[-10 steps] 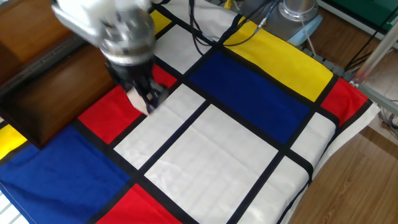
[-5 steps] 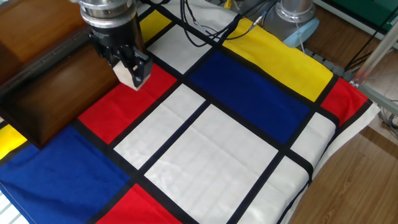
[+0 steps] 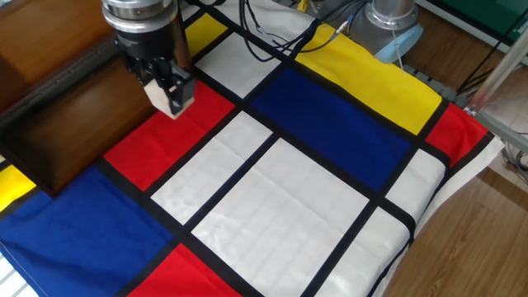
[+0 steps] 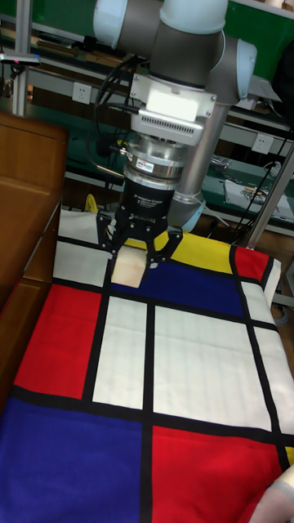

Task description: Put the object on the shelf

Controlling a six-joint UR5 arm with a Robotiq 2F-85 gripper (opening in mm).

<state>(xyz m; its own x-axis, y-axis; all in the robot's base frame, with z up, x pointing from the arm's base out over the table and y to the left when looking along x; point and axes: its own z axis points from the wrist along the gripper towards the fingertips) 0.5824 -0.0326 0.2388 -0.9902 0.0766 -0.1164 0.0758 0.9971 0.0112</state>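
A small pale beige wooden block, the object [image 3: 167, 97] [image 4: 128, 267], hangs in the air above the red patch of the cloth, close to the shelf. My gripper [image 3: 170, 92] [image 4: 131, 255] is shut on it, one black finger on each side. The dark brown shelf [image 3: 58, 99] [image 4: 20, 270] fills the left side of both views, with flat boards and an upright panel. The block sits just right of the shelf's edge, above the lower board's level.
A cloth with red, blue, yellow and white rectangles [image 3: 272, 173] covers the table. Black cables [image 3: 272, 41] trail at the back near the arm's grey base [image 3: 392, 21]. The table's right edge drops to a wooden floor [image 3: 487, 239].
The gripper, holding the block, rose slightly, already high above the cloth, and swung left toward the shelf a second ago; in the last half second it drifted only slightly further left and up.
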